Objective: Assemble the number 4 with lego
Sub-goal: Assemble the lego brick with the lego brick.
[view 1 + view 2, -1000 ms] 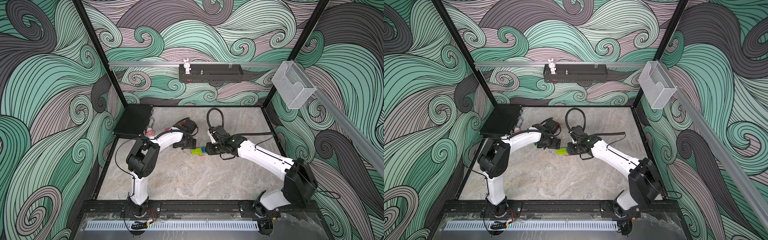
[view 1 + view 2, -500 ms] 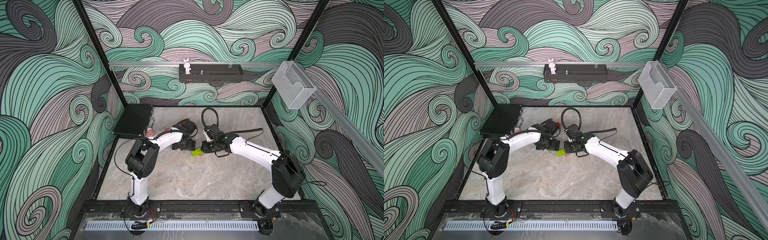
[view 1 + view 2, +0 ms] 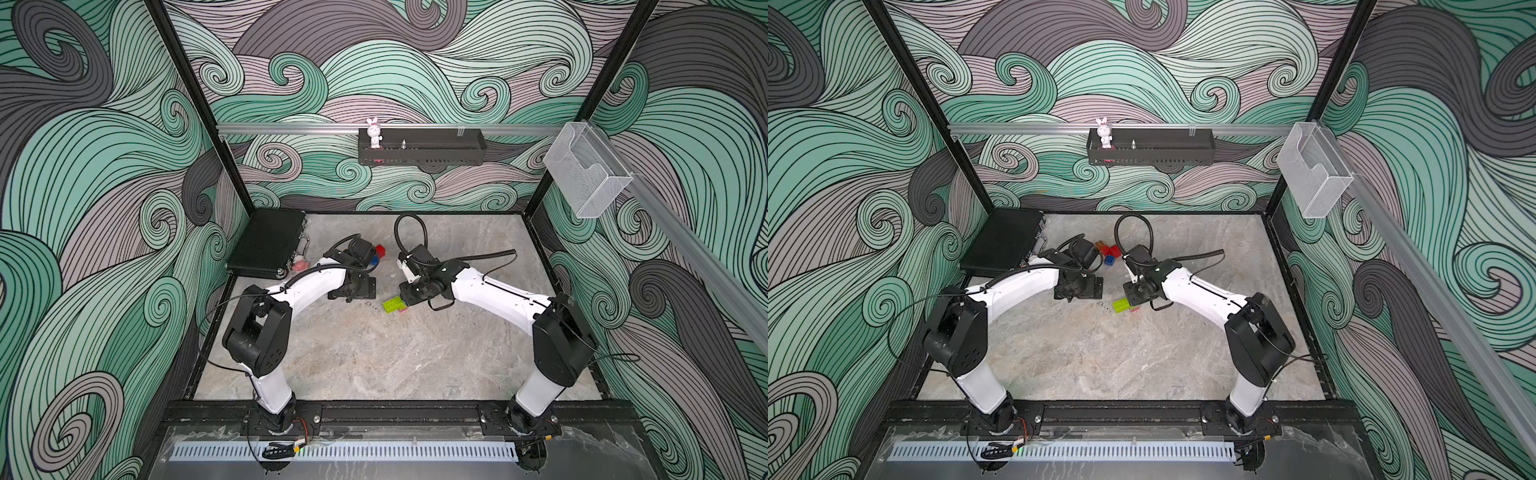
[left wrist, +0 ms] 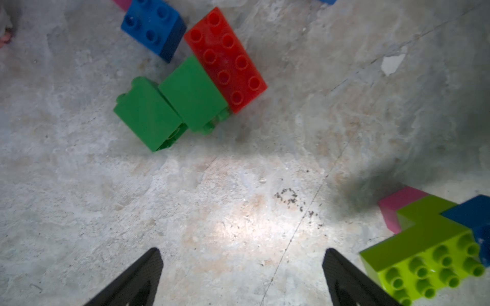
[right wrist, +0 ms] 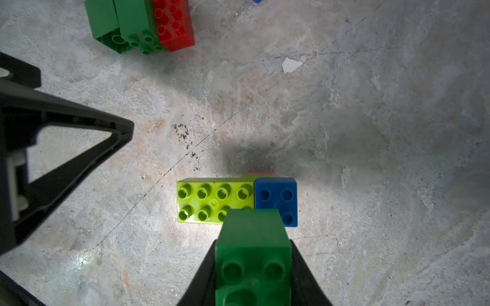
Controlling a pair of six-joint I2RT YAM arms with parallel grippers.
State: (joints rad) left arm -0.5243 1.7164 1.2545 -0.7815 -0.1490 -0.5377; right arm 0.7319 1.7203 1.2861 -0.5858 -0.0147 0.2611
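The number 4 looks barely begun: near the middle of the marble table (image 3: 374,353) a lime eight-stud brick (image 5: 214,201) sits with a blue four-stud brick (image 5: 275,198) touching its end and a pink brick (image 5: 259,172) largely hidden against them. The right gripper (image 5: 253,265) is clamped on a dark green brick (image 5: 252,227) poised just above that cluster, probably the next piece to press on. The left gripper (image 4: 241,251) hangs spread and empty, and a red brick (image 4: 225,58), a pair of green bricks (image 4: 193,92) and a loose blue brick (image 4: 153,26) lie unused nearby, so most of the digit is left.

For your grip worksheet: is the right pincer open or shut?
Shut: the right pincer clamps a dark green brick between its jaws.
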